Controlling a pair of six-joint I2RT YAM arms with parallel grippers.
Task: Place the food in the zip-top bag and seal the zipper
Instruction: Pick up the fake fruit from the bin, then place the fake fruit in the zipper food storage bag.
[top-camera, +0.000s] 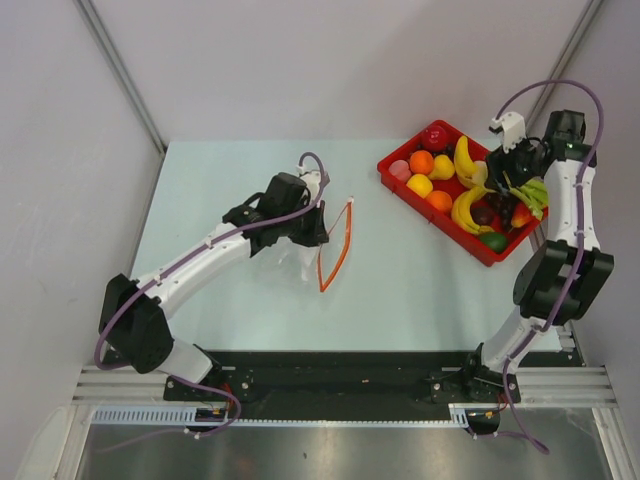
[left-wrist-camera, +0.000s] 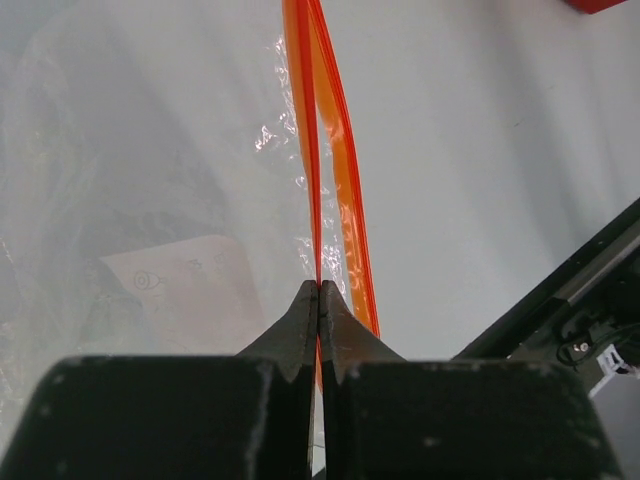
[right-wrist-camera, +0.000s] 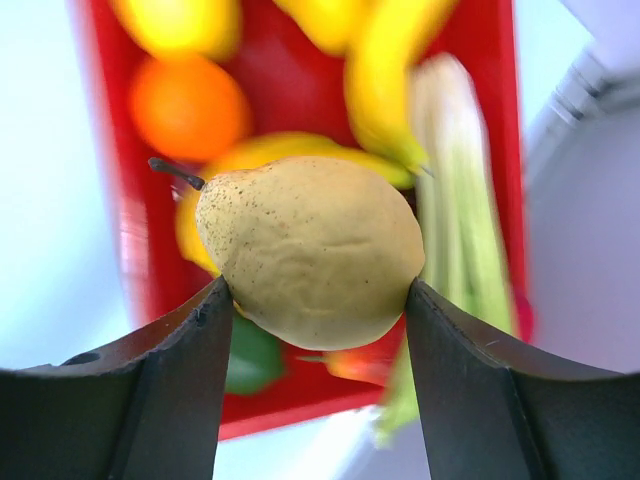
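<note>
The clear zip-top bag (top-camera: 300, 255) is held up over the table left of centre, its orange-red zipper (top-camera: 338, 250) bowed open. My left gripper (top-camera: 318, 225) is shut on one strip of the zipper; the left wrist view shows the jaws (left-wrist-camera: 319, 285) pinched on that strip, the other strip (left-wrist-camera: 345, 180) apart to its right and the bag (left-wrist-camera: 150, 180) to the left. My right gripper (top-camera: 497, 175) hovers over the red tray (top-camera: 455, 240) and is shut on a tan-yellow pear (right-wrist-camera: 315, 250). Other fruits remain in the tray: red (top-camera: 435, 137), orange (top-camera: 421, 162), yellow (top-camera: 419, 185).
The tray also holds long bananas (top-camera: 465, 160) and green stalks (top-camera: 535, 190), which also show in the right wrist view (right-wrist-camera: 460, 200). A white label (left-wrist-camera: 190, 285) shows through the bag. The black rail (left-wrist-camera: 580, 290) runs along the table's near edge.
</note>
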